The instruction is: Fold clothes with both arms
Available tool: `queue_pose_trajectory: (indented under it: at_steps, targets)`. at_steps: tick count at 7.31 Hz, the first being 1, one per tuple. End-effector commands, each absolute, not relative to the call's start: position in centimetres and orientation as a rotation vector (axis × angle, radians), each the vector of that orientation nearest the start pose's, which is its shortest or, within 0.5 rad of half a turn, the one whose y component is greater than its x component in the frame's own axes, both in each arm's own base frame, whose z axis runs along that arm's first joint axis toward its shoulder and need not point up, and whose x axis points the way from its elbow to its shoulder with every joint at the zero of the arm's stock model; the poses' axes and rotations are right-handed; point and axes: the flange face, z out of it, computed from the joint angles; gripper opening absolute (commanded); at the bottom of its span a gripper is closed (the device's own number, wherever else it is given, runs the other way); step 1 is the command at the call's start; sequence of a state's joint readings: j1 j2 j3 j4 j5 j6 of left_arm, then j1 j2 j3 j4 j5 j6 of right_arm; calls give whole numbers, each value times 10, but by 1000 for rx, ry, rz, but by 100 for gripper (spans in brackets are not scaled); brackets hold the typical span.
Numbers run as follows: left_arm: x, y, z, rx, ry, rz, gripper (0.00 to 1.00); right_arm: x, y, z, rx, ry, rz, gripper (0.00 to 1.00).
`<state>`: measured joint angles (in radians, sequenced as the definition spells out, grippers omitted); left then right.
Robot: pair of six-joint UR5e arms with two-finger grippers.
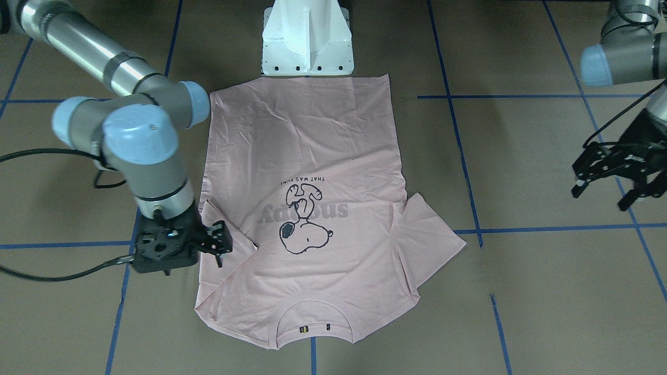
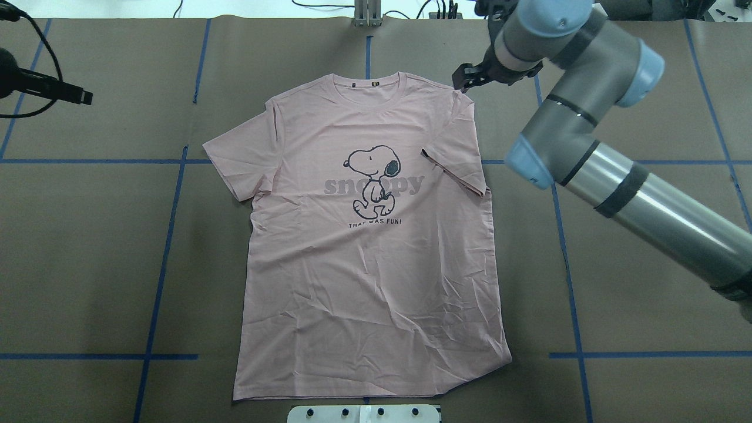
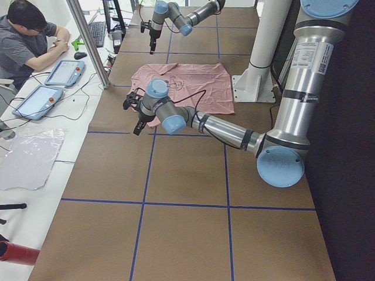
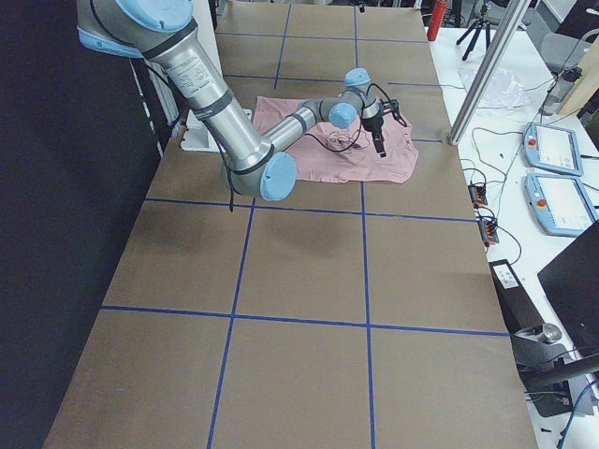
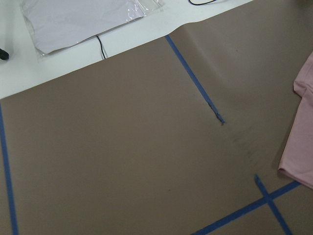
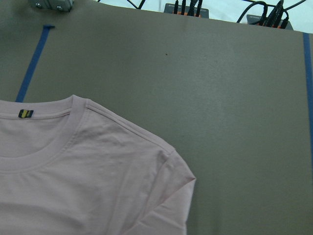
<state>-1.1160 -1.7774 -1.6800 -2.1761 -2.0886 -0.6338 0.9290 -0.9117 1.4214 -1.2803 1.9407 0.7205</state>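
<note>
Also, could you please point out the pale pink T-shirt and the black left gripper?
pale pink T-shirt (image 2: 364, 282): overhead view, lower front panel.
black left gripper (image 1: 599, 198): front-facing view, between its fingertips.

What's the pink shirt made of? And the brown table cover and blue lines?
The T-shirt looks like soft, matte knit cotton or similar: fine wrinkles, ribbed collar. The table cover looks like dull brown paper: its thin edge lies on a white tabletop. The blue lines look like tape: one ends raggedly.

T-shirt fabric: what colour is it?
Pale pink T-shirt; clearest in the overhead exterior view.
</note>
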Motion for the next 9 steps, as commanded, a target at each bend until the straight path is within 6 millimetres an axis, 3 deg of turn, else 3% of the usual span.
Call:
queue_pose_trajectory:
  at_steps: [1,2,3,4,5,6,9]
  targets:
    - [266,-572,406,459,907,-32,73,-229,-652,355,398,-837,-215,100]
    - [305,-572,403,444,897,-76,71,-198,-646,378,397,-833,-231,100]
    - [344,-576,405,442,874,-106,71,-194,-644,381,397,-831,-229,100]
    - [371,-577,414,423,896,-122,65,-193,-644,381,396,-832,-228,100]
    - [391,-577,431,406,916,-139,62,-193,-643,383,394,-830,-228,100]
    - [410,-578,435,413,903,-171,61,-193,-643,385,391,-831,-225,100]
    - [417,-576,441,420,885,-170,55,-193,-642,387,389,-829,-226,100]
